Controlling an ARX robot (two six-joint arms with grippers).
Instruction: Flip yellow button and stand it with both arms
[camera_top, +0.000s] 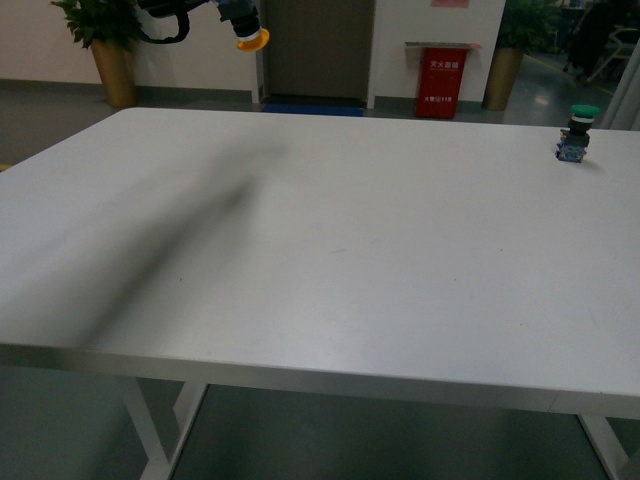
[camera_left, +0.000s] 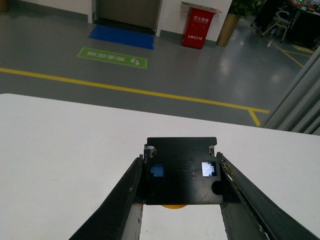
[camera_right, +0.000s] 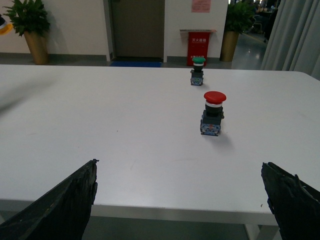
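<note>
The yellow button (camera_top: 251, 38) hangs high above the table's far left corner, cap pointing down, held by my left gripper (camera_top: 238, 14). In the left wrist view its black contact block (camera_left: 182, 171) fills the space between the fingers, with a sliver of yellow cap (camera_left: 173, 205) showing below it; my left gripper (camera_left: 182, 175) is shut on it, well above the white table (camera_left: 60, 150). My right gripper (camera_right: 180, 200) is open near the table's front edge, its two black fingertips (camera_right: 75, 200) far apart with nothing between them. The right arm is out of the front view.
A green-capped button (camera_top: 577, 132) stands upright at the table's far right, also seen in the right wrist view (camera_right: 198, 70). A red-capped button (camera_right: 212, 113) stands upright nearer the right gripper. Potted plants (camera_top: 105, 45) and a red cabinet (camera_top: 441, 78) stand beyond the table.
</note>
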